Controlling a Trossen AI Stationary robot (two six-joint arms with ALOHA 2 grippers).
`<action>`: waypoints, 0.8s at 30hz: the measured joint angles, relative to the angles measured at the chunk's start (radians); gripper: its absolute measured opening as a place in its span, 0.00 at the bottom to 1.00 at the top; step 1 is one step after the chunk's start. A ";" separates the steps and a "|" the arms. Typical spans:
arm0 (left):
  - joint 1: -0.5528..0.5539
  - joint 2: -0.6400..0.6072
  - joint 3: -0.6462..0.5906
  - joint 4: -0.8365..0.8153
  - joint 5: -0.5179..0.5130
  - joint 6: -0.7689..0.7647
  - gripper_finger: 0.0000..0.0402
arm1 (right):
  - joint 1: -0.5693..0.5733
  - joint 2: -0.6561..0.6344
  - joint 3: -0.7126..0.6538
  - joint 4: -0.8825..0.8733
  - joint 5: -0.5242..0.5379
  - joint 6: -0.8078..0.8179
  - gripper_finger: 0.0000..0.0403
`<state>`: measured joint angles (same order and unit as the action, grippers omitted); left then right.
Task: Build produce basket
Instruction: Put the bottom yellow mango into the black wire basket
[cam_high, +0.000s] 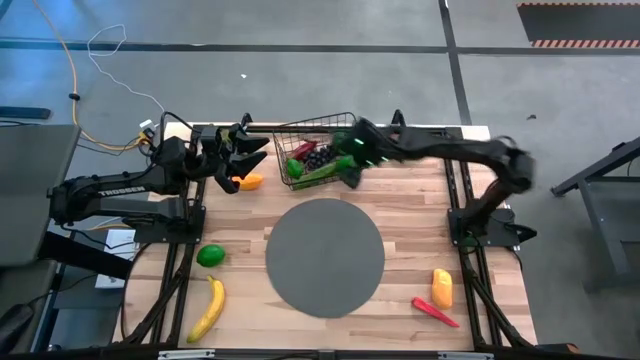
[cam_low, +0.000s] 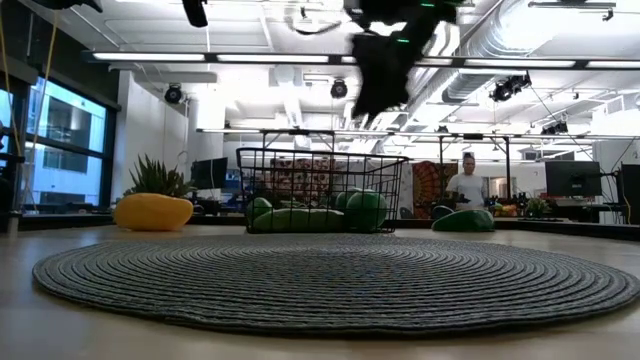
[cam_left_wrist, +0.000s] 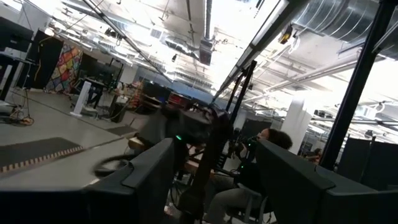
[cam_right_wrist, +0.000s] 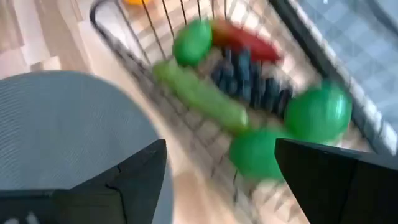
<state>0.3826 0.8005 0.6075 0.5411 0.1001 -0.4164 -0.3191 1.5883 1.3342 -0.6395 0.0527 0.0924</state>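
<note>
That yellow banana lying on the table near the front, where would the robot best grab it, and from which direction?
Probably from straight above, around the middle of the banana. It lies flat on the table with bare wood all round, and it is long and narrow, so the fingers would best close across its thin width, not along its length. The left gripper is on its side of the table.

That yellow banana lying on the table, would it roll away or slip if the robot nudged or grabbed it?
The banana is curved and lies flat on the wood, so it would probably pivot or slide rather than roll. It looks like smooth moulded plastic, likely stiff and light. Its rounded, tapering body might slip from a grip near an end.
</note>
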 joint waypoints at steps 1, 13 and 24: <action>0.000 0.000 0.000 0.000 0.000 0.000 0.54 | 0.006 -0.069 -0.090 0.055 0.000 0.045 0.70; 0.000 0.000 0.000 -0.083 -0.018 0.017 0.54 | 0.096 -0.689 -0.600 0.667 -0.113 0.296 0.70; 0.000 0.000 0.000 -0.148 -0.018 0.090 0.54 | 0.123 -0.759 -0.634 0.805 -0.113 0.090 0.70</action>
<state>0.3828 0.8005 0.6075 0.3931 0.0822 -0.3262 -0.1959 0.8289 0.7006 0.1650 -0.0601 0.1821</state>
